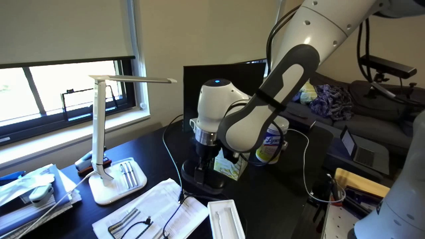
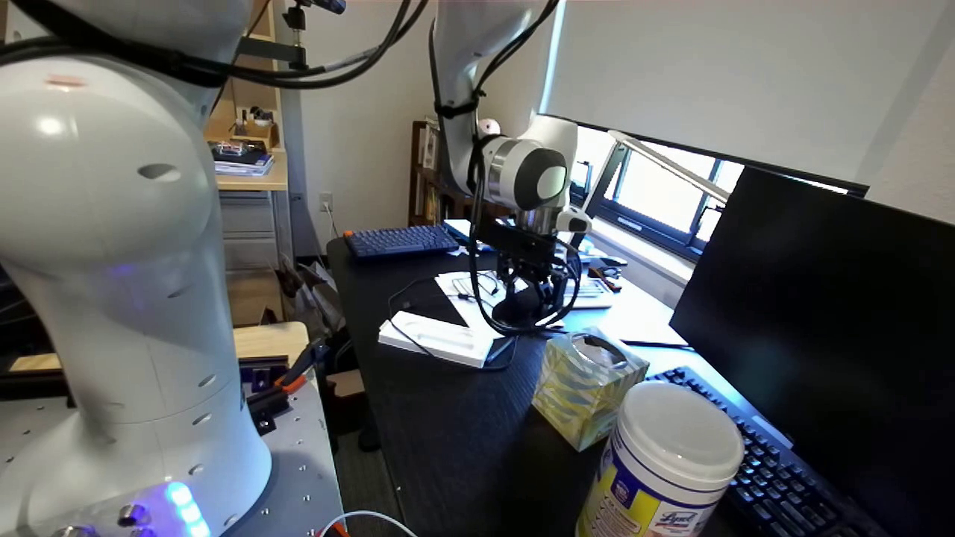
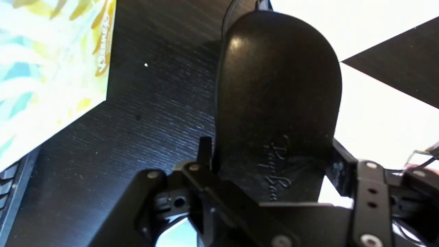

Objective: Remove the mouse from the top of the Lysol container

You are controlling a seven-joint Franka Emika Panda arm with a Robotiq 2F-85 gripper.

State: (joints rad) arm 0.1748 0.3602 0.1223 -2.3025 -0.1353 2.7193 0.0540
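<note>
The Lysol container (image 1: 270, 141) stands on the desk behind the arm, partly hidden by it. In an exterior view its whitish lid (image 2: 680, 429) has nothing on it. No computer mouse shows. A black Ray-Ban case (image 3: 279, 79) sits low at the desk, away from the container, beyond the tissue box; it also shows in both exterior views (image 1: 212, 184) (image 2: 515, 307). My gripper (image 3: 270, 145) points down with its fingers against both long sides of the case. Whether the case touches the desk I cannot tell. The case's near end is hidden under the gripper.
A patterned tissue box (image 2: 586, 388) stands between case and container, close beside the gripper. A white box tray (image 1: 225, 219), papers (image 1: 176, 202) and cables lie in front of the case. A white lamp (image 1: 99, 132), a monitor (image 2: 806, 321) and a keyboard (image 2: 776, 462) stand around.
</note>
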